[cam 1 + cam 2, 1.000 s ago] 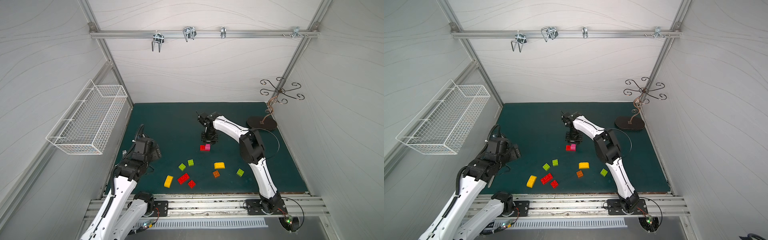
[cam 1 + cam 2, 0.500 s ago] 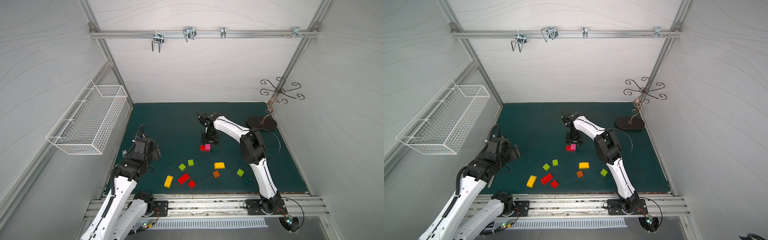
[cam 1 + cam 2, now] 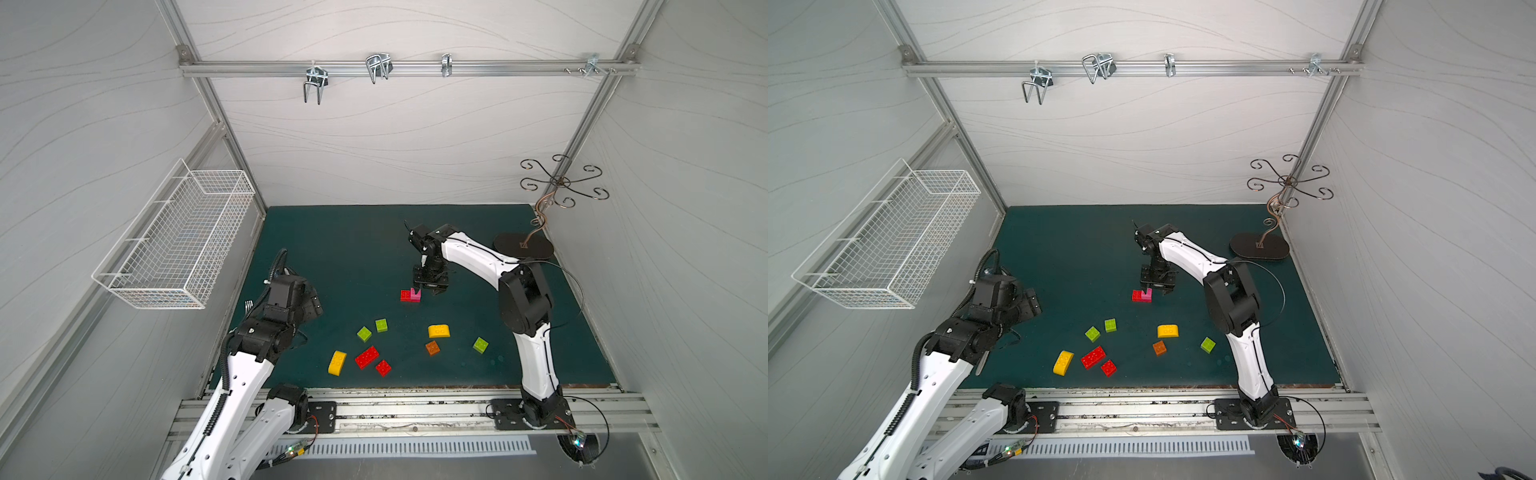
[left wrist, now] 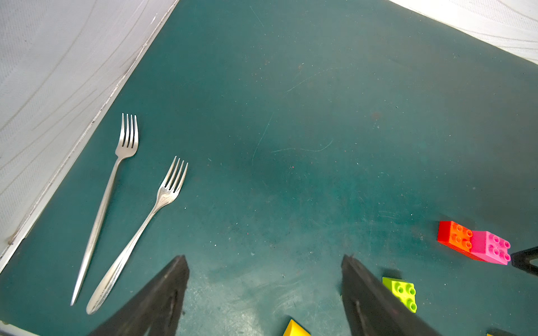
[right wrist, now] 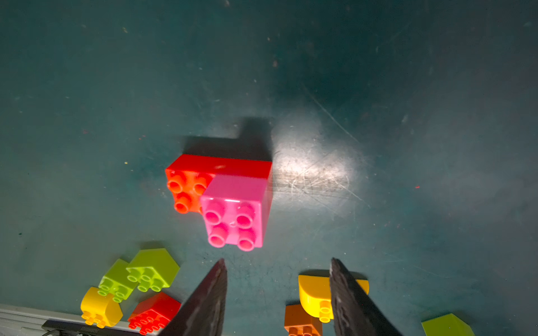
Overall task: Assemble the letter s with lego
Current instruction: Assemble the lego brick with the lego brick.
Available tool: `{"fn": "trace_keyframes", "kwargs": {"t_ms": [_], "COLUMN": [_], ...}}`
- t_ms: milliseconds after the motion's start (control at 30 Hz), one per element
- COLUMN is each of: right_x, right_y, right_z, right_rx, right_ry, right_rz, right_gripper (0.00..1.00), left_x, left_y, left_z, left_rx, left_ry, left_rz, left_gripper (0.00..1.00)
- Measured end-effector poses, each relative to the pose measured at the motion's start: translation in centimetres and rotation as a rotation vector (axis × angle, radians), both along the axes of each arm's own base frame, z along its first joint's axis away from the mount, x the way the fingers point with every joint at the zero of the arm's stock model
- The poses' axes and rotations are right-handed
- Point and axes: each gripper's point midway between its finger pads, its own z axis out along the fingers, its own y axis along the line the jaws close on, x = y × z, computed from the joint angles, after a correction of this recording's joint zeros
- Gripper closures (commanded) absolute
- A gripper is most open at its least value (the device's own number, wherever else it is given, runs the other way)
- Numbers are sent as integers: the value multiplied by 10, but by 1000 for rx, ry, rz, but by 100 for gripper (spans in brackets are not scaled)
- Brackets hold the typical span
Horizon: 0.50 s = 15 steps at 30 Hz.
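bricks (image 3: 366, 356) near front edge | forks (image 4: 167, 192) by left wall (image 4: 43, 87) | open mat (image 3: 353, 249) behind

The dark teal flat table mat (image 3: 340, 249) shows pale scuffs. The pink square studded plastic brick (image 5: 234, 209) tops a red oblong plastic brick (image 5: 221, 166). Others: lime green square brick (image 3: 364, 333), orange-brown square brick (image 3: 432, 348), yellow round-topped brick (image 3: 439, 331). The pale grey wall panels (image 3: 395, 145) carry thin wavy lines.
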Motion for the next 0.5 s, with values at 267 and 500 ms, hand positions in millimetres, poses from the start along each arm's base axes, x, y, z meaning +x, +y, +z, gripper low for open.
{"fn": "trace_keyframes", "kwargs": {"t_ms": [267, 500], "right_x": [3, 2], "right_y": [-1, 0], "right_z": [-15, -16], "right_rx": [-8, 5], "right_ry": [22, 34], "right_rz": [-10, -14], "right_gripper": [45, 45], "left_x": [0, 0], "left_y": [0, 0], "left_z": [0, 0], "left_rx": [0, 0], "left_ry": [0, 0], "left_rz": [0, 0], "left_gripper": [15, 15]}}
